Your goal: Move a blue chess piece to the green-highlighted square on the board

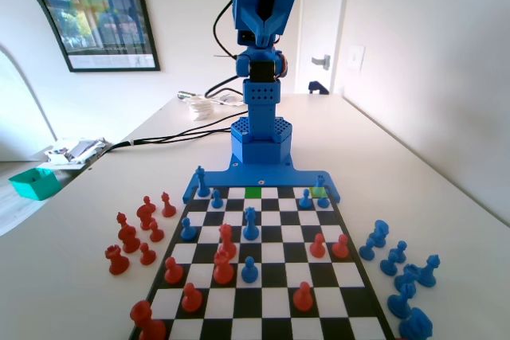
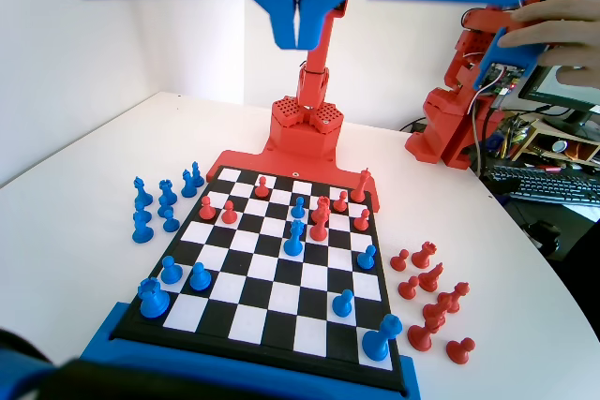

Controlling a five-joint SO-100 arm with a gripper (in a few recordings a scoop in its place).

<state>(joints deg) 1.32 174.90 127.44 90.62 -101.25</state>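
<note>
The board [image 1: 263, 288] lies in front of the blue arm's base. Its bright green-highlighted square [image 1: 253, 192] is in the far row, a little left of the middle, with nothing on it. A short blue chess piece [image 1: 320, 186] stands at the far right corner, on a paler yellow-green square. In the wrist view that piece [image 2: 153, 298] is at the near left corner. Two more small blue pieces [image 1: 305, 199] stand close beside it. My gripper [image 1: 267, 15] hangs high above the base, well clear of the board. Its jaws [image 2: 298, 7] are shut together, holding nothing.
More blue pieces [image 1: 251, 223] and red pieces [image 1: 225, 256] stand across the board. Several red pieces [image 1: 131, 236] sit on the table to its left and several blue ones [image 1: 398, 264] to its right. A teal tray [image 1: 33, 183] and cables [image 1: 183, 129] lie at the far left.
</note>
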